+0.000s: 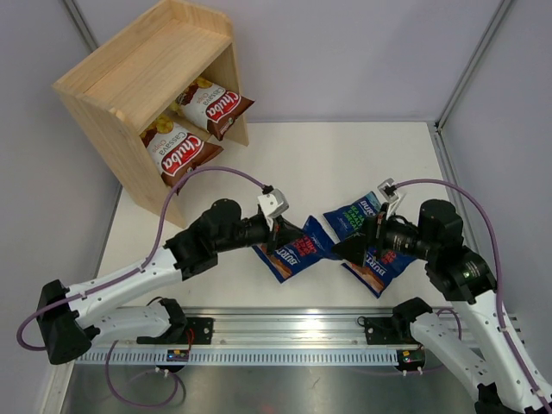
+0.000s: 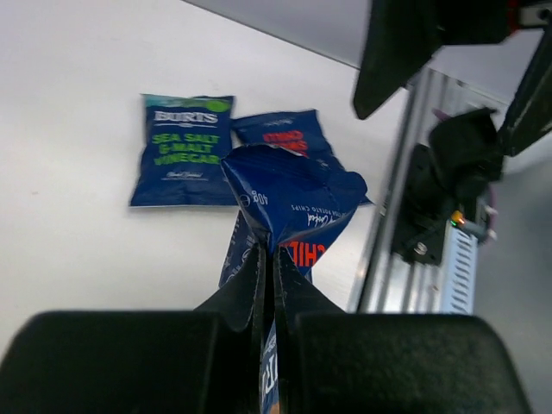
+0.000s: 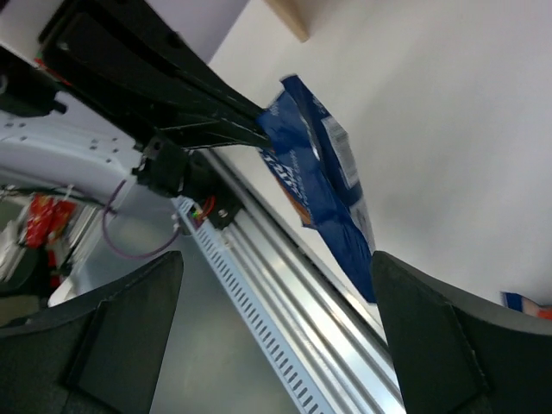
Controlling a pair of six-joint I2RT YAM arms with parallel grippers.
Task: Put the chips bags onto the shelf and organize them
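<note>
Left fingers (image 2: 237, 297) tight on Burts bag (image 2: 293, 194); Chuba bags (image 1: 183, 151) on shelf (image 1: 112, 112).

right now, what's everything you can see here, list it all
shelf: one, light wood, far left of the table
chuba bags: two, brown and white with red logo, in the shelf's open front
green-label burts bag: one, blue, flat on the table
third burts bag: one, blue with red print, on the table below the right gripper
held burts bag: one, blue, pinched by its edge
table: one, white
rail: one, silver, near edge
cables: two, purple, along the arms
left gripper: black, shut on the held burts bag
right gripper: black, open
</note>
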